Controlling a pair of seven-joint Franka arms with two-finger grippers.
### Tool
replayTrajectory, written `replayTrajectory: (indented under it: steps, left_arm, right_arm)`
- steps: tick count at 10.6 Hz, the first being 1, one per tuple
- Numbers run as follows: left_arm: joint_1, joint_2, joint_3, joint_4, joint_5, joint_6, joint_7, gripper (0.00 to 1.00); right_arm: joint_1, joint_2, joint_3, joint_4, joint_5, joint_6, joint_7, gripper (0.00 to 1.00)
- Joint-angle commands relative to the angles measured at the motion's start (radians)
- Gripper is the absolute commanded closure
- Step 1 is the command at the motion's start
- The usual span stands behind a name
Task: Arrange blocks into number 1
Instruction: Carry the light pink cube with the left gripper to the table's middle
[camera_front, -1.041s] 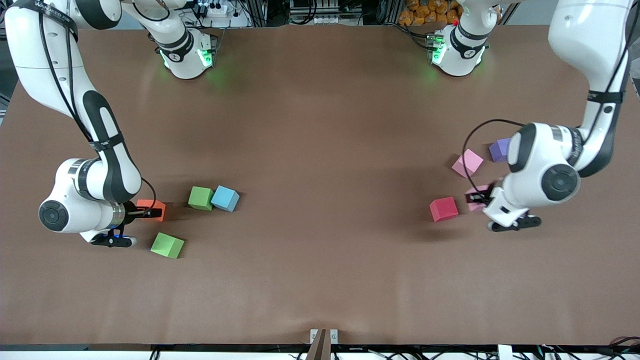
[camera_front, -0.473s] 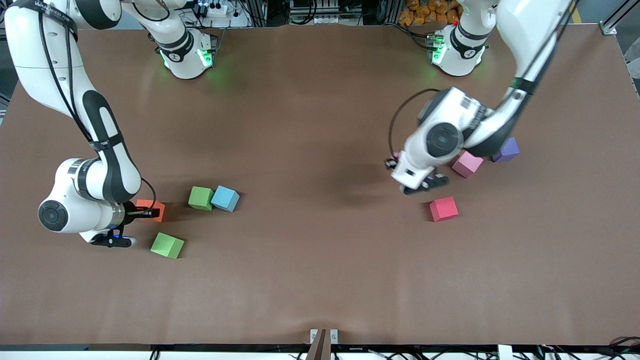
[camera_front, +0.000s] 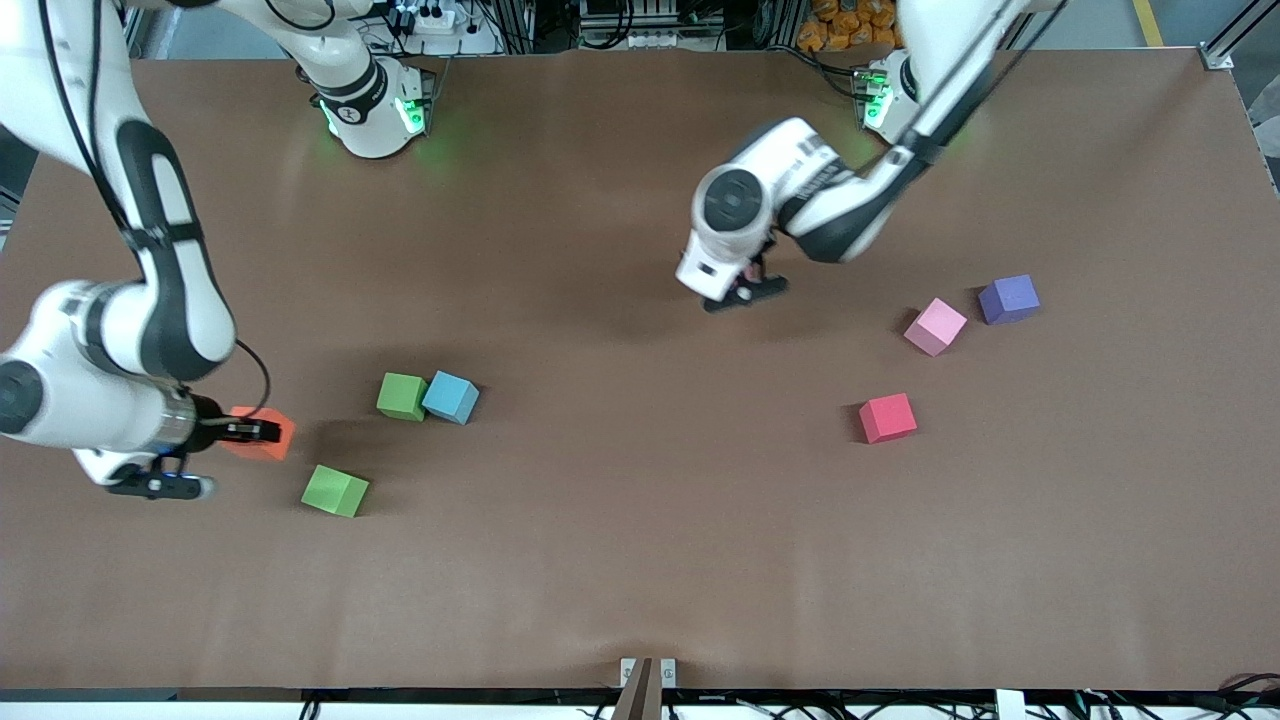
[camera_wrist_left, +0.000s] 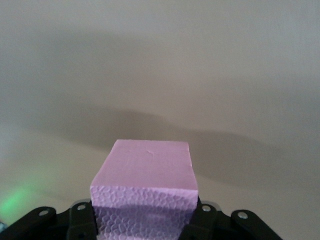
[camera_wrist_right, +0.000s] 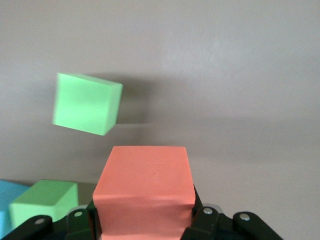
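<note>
Currently transport step: left claw (camera_wrist_left: 145, 220) grips pink block (camera_wrist_left: 146, 182) over desk (camera_front: 620, 520) middle, right claw (camera_wrist_right: 145, 220) holds orange block (camera_wrist_right: 145, 187); next, set both down aligned.

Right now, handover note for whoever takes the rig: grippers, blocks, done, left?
Left gripper: shut on a light pink block, in the air over bare table mid-way along, toward the bases.
Right gripper: shut on the orange block, at its own end of the table.
Loose near the right arm: two green blocks, a blue block.
Loose near the left arm: red block, second pink block, purple block.
Done: two blocks picked, none placed.
Left: build the whole number 1.
</note>
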Motion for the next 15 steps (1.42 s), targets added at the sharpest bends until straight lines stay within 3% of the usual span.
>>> replayTrajectory:
  steps: [1, 3, 5, 7, 10, 15]
  left_arm:
    - [-0.104, 0.041, 0.005, 0.004, -0.007, 0.084, -0.105, 1.00]
    - [-0.208, 0.075, 0.005, 0.002, 0.003, 0.135, -0.135, 1.00]
    - [-0.276, 0.084, 0.007, 0.002, 0.015, 0.179, -0.127, 1.00]
    - [-0.362, 0.090, 0.013, 0.001, 0.044, 0.216, -0.129, 1.00]
    - [-0.362, 0.121, 0.030, 0.004, 0.104, 0.271, -0.139, 1.00]
    - [-0.362, 0.179, 0.033, 0.022, 0.152, 0.291, -0.139, 1.00]
  right_arm:
    - [0.043, -0.097, 0.002, -0.033, 0.013, -0.006, 0.033, 0.42]
    - [0.095, -0.134, -0.006, -0.035, 0.013, -0.006, 0.124, 0.42]
    - [0.190, -0.137, -0.064, -0.035, 0.016, 0.004, 0.226, 0.41]
    - [0.251, -0.134, -0.084, -0.035, 0.016, 0.007, 0.311, 0.41]
    - [0.265, -0.139, -0.084, -0.078, 0.074, 0.047, 0.316, 0.41]
    - [0.333, -0.154, -0.084, -0.128, 0.077, 0.075, 0.327, 0.42]
